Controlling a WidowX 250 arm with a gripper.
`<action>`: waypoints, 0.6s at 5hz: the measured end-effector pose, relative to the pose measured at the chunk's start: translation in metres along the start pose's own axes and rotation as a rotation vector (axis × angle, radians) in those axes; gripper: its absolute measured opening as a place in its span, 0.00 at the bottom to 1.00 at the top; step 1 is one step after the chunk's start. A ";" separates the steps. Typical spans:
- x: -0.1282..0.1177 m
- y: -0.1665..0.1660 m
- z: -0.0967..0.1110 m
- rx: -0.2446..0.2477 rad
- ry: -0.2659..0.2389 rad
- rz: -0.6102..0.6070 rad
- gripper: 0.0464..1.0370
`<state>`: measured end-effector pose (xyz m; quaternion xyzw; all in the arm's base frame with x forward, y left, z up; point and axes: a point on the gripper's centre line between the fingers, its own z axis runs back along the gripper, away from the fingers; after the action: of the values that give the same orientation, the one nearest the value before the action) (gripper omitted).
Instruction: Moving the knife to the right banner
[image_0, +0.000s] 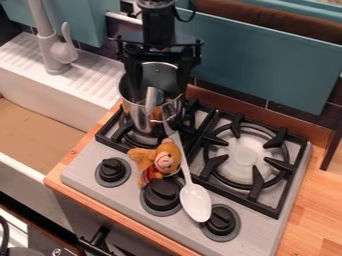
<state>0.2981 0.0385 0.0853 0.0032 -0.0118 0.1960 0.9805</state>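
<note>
Camera view, near edge first: three black knobs (163, 194) line the front of the stove, and a white spoon (195, 202) has its bowl between the middle and right ones, its handle running away toward the pot. Beside that handle lies a toy bear (159, 161). The right burner (246, 157), which I take "banner" to mean, is beyond the right knob. Farther back, on the left burner, is the metal pot (141, 119); inside its mouth I see a slim pale-grey piece that I judge to be the knife (153, 96), though I can't be sure. The gripper (159, 92) hangs over the pot, released, its fingers spread to either side of that piece.

I'd treat the step as a grasp: centre on the piece, lower without scraping the pot wall, then close gently so it doesn't twist. Once it's held, I'd lift straight up until the lower end clears the rim, and only then swing toward the right burner. Dragging early could tip the pot or knock the spoon handle. I'd lower it flat over the grate before letting go.

As for its lie, the long axis looks steep, nearly upright, with the upper end leaning slightly right, if at all, in my view. Which end is blade and which is handle, I can't tell.
</note>
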 end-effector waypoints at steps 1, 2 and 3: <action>-0.011 0.003 0.002 0.011 0.040 -0.011 0.96; -0.020 0.002 0.002 0.022 0.041 -0.008 0.96; -0.026 0.001 0.001 0.030 0.063 -0.015 0.96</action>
<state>0.2741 0.0293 0.0858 0.0119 0.0219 0.1889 0.9817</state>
